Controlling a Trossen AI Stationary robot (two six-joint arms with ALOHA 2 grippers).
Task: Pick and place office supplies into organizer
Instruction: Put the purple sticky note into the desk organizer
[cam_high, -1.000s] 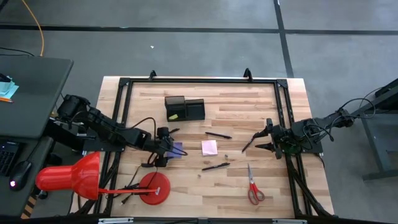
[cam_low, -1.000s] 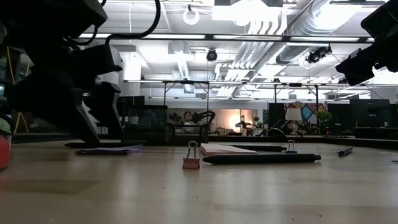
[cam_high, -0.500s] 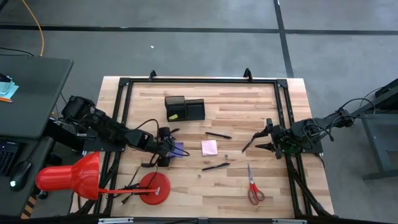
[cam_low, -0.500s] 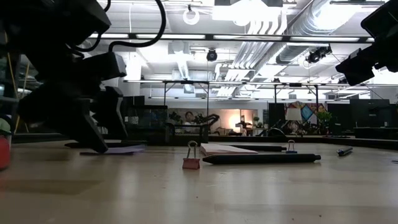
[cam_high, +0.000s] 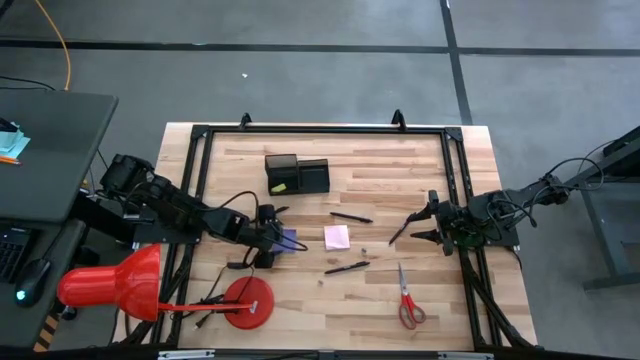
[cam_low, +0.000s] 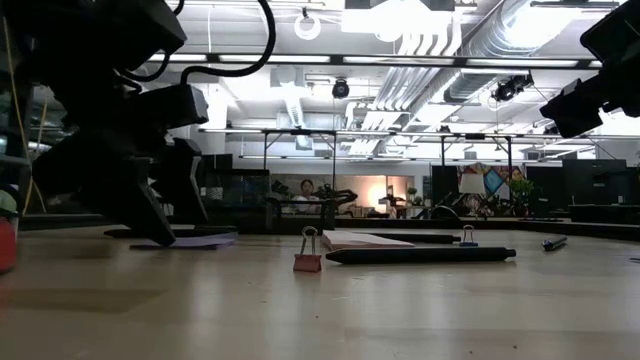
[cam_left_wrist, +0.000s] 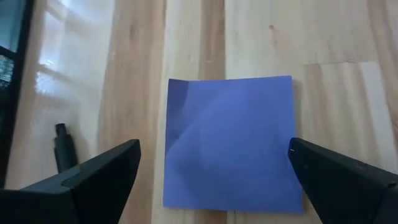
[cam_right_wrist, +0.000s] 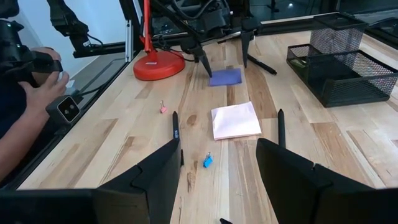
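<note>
Two dark fingers (cam_left_wrist: 93, 177) straddle flat square purple pad (cam_left_wrist: 230, 143).

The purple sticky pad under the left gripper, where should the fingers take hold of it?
By two opposite edges, from straight above. The purple sticky pad lies flat on the table, and the open left gripper has one finger outside each side edge, so lowering and closing looks enough.

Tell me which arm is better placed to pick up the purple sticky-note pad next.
Left. The left pincer is open right at the purple sticky-note pad, with one finger on each side of it. The right pincer, also open, waits near the table's right edge, well away from the pad.
</note>
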